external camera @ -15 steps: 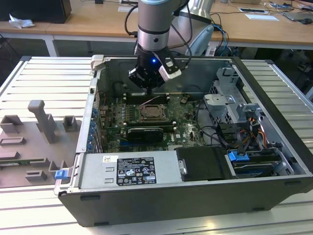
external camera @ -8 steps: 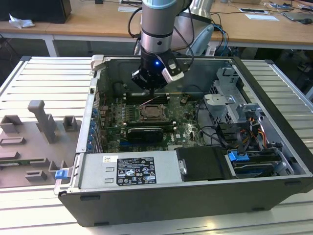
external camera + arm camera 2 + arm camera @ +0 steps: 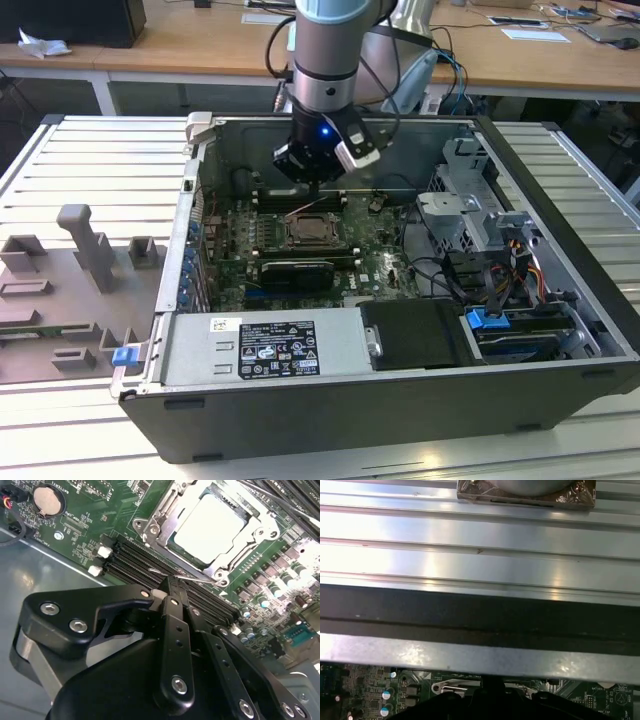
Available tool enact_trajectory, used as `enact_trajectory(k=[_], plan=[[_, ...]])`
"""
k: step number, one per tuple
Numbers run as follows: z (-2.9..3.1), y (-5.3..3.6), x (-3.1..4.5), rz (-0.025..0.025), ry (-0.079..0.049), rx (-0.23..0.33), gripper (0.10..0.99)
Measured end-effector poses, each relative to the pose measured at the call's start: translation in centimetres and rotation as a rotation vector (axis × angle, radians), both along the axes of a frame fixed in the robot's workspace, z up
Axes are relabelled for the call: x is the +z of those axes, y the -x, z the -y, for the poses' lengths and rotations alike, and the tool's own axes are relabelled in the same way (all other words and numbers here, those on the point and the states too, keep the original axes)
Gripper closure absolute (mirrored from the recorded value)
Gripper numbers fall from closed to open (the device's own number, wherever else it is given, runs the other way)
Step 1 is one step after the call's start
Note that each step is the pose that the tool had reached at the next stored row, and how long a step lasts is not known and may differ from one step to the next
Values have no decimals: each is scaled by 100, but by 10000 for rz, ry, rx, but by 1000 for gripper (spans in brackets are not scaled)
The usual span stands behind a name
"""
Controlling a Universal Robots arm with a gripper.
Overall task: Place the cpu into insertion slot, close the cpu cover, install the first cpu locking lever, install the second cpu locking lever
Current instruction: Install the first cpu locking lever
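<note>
Gripper [image 3: 313,185] of the single arm hangs inside the open computer case [image 3: 560,290], just beyond the far edge of the insertion slot [image 3: 315,231] in the exterior view. In the second wrist view its black fingers [image 3: 172,611] are pressed together into one narrow tip [image 3: 171,583], and that tip sits at a thin silvery locking lever [image 3: 192,578] running along the near rim of the socket, over the black memory slots [image 3: 150,562]. Whether the tip actually touches the wire I cannot tell.

The cpu [image 3: 212,524] lies flat in the slot, its pale metal top showing through the window of the cpu cover [image 3: 158,521], which is folded down around it as a silvery frame. In the exterior view the socket sits roughly mid-board on the green motherboard [image 3: 375,265], with a black expansion card [image 3: 297,270] just on its near side.

A coin cell battery [image 3: 47,500] sits on the board well apart from the socket in the second wrist view. In the first wrist view the ribbed metal table [image 3: 480,555] and the case wall [image 3: 470,657] stand above a strip of the board. On the exterior view's left, grey fixtures [image 3: 85,250] rest on the table outside the case.
</note>
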State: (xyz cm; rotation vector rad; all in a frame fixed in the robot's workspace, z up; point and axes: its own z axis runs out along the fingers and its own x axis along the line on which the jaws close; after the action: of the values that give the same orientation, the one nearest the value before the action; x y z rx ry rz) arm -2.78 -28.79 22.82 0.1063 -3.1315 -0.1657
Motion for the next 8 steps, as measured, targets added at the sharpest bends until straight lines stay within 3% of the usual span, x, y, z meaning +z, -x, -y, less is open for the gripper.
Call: enact_trajectory(k=[8], plan=[[0,-76,-61,4,1,1,980]])
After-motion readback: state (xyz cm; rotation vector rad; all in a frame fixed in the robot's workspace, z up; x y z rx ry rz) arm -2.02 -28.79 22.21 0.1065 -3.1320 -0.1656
